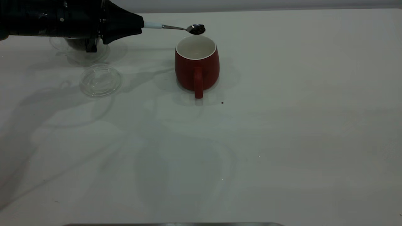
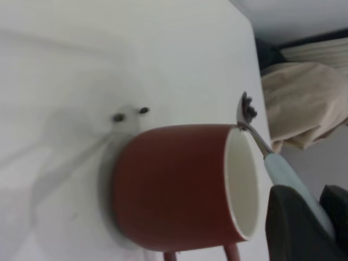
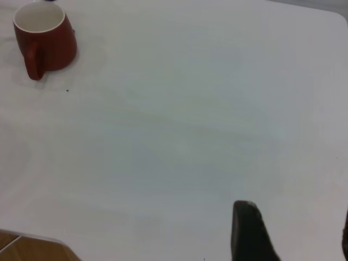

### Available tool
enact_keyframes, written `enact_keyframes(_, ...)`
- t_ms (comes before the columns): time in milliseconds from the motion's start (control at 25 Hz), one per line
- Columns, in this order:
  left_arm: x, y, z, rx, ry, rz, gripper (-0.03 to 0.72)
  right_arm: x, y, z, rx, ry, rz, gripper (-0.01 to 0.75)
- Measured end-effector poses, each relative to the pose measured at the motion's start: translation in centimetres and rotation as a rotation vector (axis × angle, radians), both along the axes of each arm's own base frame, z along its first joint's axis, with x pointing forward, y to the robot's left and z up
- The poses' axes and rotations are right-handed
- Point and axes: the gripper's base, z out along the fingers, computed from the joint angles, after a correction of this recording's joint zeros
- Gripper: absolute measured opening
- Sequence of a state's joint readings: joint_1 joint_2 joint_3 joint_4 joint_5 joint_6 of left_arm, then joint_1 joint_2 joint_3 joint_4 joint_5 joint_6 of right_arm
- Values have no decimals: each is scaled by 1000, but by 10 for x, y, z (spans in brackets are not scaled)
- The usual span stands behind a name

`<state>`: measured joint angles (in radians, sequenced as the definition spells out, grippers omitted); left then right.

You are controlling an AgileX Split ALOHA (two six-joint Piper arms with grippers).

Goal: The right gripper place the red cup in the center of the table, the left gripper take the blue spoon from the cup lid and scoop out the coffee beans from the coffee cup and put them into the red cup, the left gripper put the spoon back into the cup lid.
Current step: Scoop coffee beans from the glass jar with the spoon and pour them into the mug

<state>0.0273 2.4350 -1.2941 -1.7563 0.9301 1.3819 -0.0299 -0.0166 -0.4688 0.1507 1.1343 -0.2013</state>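
**Loaded spoon poised at the rim of the red cup**

White and plain, the worktop (image 1: pixel 282 141) fills the exterior view and carries only a few things, all toward its far left and centre. Farthest left, the coffee cup (image 1: pixel 77 47) stands mostly hidden behind the left arm, its clear glass showing below the black housing. Just in front of it lies the cup lid (image 1: pixel 100 80), flat and bare, since the spoon it is meant to hold is in use.

Above these, the left end effector (image 1: pixel 141 25) reaches in from the left, its fingers clamped on the pale handle of the blue spoon (image 1: pixel 176 27). The spoon is held about level, which I judge keeps the coffee beans (image 1: pixel 198 29) from sliding off; they sit as a dark heap in the bowl. That bowl hangs over the far rim of the red cup (image 1: pixel 197 64), placed for tipping the load in.

The cup stands upright near the worktop's middle, handle toward the camera, its white inside showing no beans. In the left wrist view, two stray beans (image 2: pixel 130 113) lie on the worktop beside the cup's base.

At the right, the right end effector (image 3: pixel 293 234) is well apart from everything, its fingers spread and holding nothing.
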Motion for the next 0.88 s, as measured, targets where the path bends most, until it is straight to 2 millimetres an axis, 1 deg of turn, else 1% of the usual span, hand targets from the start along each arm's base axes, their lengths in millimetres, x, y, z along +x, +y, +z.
enact_keyframes(280, -2, -1, 3, -36, -10, -28, 126, 0, 0, 0, 0, 0, 0, 438)
enact_keyframes(480, -7, 8, -1, 14, -1, -89, 126, 0, 0, 0, 0, 0, 0, 438)
enact_keyframes(600, -8, 14, -3, 36, -5, -91, 126, 0, 0, 0, 0, 0, 0, 438)
enact_keyframes(760, -7, 16, -3, 76, -80, -114, 126, 0, 0, 0, 0, 0, 0, 438)
enact_keyframes(880, -7, 13, -4, 120, -178, -161, 126, 0, 0, 0, 0, 0, 0, 438)
